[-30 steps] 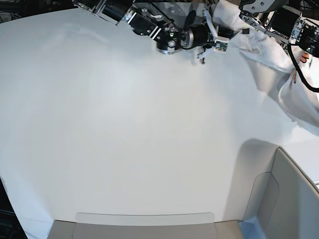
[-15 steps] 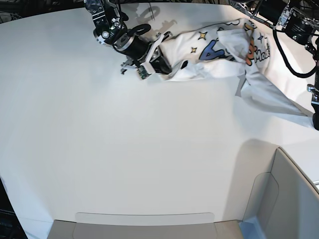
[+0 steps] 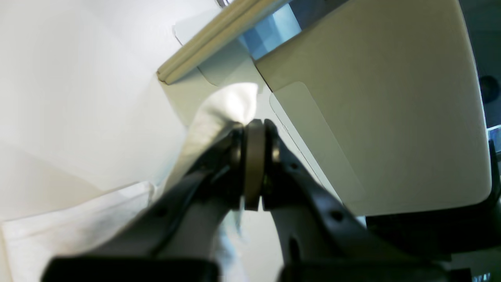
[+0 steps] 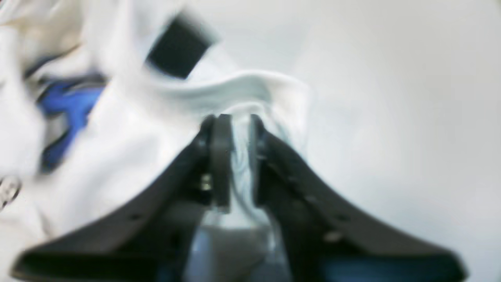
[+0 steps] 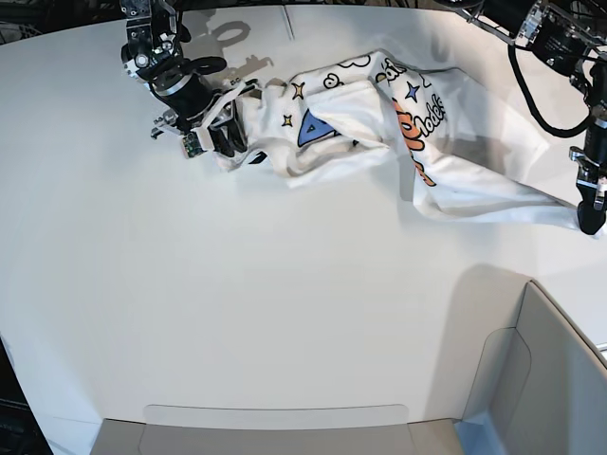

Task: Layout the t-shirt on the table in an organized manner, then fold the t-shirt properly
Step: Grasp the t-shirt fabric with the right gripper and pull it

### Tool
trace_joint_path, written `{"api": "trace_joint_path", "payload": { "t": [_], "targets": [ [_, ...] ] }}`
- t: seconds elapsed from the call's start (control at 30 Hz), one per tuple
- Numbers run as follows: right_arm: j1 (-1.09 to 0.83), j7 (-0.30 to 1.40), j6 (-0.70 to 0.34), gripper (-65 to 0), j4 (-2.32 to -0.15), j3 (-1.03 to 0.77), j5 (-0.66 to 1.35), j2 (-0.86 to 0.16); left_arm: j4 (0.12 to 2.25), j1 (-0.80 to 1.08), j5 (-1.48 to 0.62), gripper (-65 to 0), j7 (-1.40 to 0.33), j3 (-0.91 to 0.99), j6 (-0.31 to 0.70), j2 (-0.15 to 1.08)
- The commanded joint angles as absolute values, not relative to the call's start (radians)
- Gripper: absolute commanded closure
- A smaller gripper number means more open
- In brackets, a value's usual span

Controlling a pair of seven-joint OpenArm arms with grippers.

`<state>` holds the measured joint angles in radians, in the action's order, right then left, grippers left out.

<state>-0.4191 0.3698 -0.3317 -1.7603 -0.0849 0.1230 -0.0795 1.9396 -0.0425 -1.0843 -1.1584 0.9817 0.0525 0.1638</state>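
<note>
While it lies stretched across the far part of the table [image 5: 237,284], the t-shirt [image 5: 379,123] is still crumpled rather than flat: its middle is bunched into folds with the blue print, a blue star, small yellow stars and orange lettering showing on top, and one long plain white part trails out toward the near right side. Its two ends are each taken up by an arm. At the far left of the base view, the right gripper [image 5: 223,144] sits low at the bunched end of the cloth; from its wrist camera, white fabric runs between the two dark fingers [image 4: 219,156], which stand a little apart with cloth in the gap, so the gripper is closed on the t-shirt. A small black neck tag [image 4: 178,47] shows just beyond the fingertips, with blue print to its left, though this view is blurred. At the right edge of the base view, the left gripper [image 5: 589,220] points down at the tip of the trailing white part. Its wrist camera shows the jaws pressed tight together, with a peak of white cloth standing up just beside the fingertips and running down along one finger; it pinches the t-shirt there. Near the left gripper, at the table's near right corner, stands a grey-white bin wall [image 5: 560,379].
</note>
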Motion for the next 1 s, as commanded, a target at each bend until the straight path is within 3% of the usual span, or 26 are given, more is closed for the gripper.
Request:
{"api": "trace_joint_path", "payload": {
  "t": [0.0, 0.27, 0.37, 0.47, 0.57, 0.67, 0.77, 0.87, 0.97],
  "targets": [
    [-0.420, 0.340, -0.348, -14.2, -1.811, -0.081, 0.142, -0.076, 1.956, -0.053, -1.101, 0.0, -1.148, 0.981, 0.061, 0.180],
    [-0.435, 0.334, -0.357, -16.4, -2.052, -0.133, 0.142, -0.047, 1.956, -0.054, -1.101, 0.0, -1.148, 0.981, 0.061, 0.180],
    [-0.427, 0.337, -0.443, -16.4, -2.064, -0.021, 0.119, -0.093, 1.956, -0.054, -1.101, 0.0, -1.148, 0.983, 0.061, 0.180],
    [-0.415, 0.364, -0.495, -16.4, -2.057, 0.179, -0.074, -0.188, 1.954, -0.054, -1.101, 0.0, -1.145, 0.986, 0.061, 0.180],
    [-0.387, 0.433, -0.495, -16.4, -2.057, 0.389, -0.390, -0.219, 1.954, -0.056, -1.101, 0.0, -1.144, 0.989, 0.061, 0.183],
    [-0.392, 0.446, -0.501, -16.4, -2.057, 0.490, -0.656, -0.220, 1.954, -0.059, -1.104, 0.0, -1.144, 0.984, 0.061, 0.182],
    [-0.401, 0.446, -0.541, -16.4, -2.057, 0.527, -0.694, -0.226, 1.952, -0.087, -1.106, 0.0, -1.144, 0.983, 0.061, 0.170],
    [-0.400, 0.452, -0.664, -16.5, -2.055, 0.545, -0.659, -0.236, 1.952, -0.093, -1.102, 0.0, -1.144, 0.987, 0.061, 0.150],
    [-0.395, 0.453, -0.677, -16.5, -2.046, 0.536, -0.636, -0.194, 1.954, -0.093, -1.107, 0.0, -1.144, 0.987, 0.061, 0.145]
  ]
}}
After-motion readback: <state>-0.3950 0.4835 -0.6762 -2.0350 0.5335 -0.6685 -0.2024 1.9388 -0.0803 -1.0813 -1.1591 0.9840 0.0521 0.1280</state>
